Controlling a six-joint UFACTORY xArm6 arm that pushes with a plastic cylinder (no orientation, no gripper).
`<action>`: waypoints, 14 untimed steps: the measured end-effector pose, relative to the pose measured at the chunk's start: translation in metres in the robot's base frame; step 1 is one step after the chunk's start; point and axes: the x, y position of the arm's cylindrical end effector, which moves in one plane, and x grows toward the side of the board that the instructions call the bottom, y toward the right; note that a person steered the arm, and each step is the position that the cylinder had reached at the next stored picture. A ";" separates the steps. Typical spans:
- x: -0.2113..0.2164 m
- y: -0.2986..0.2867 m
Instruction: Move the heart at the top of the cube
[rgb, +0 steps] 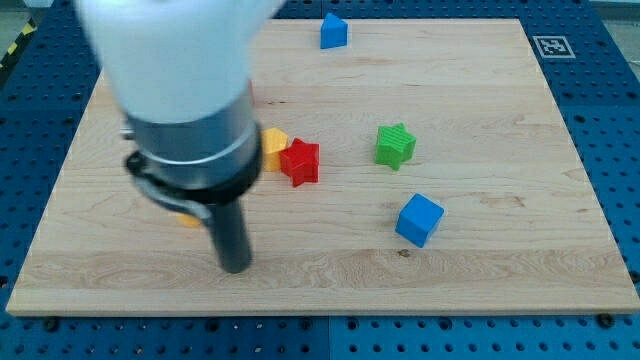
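The blue cube (419, 220) lies right of the board's middle, toward the view's bottom. No block shows a clear heart shape. A yellow block (274, 146), half hidden behind the arm, touches a red star (300, 161) on its right; its shape cannot be made out. My tip (235, 268) rests on the board at the lower left, well left of the blue cube and below the yellow and red pair. A small orange-yellow piece (185, 219) peeks out left of the rod, mostly hidden by the arm.
A green star (395, 145) lies above the blue cube. A blue block with a peaked top (333, 31) sits near the board's top edge. The arm's large body (185, 100) hides the upper left of the wooden board (500, 290).
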 end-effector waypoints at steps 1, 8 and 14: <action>0.000 -0.039; -0.059 -0.074; -0.065 -0.073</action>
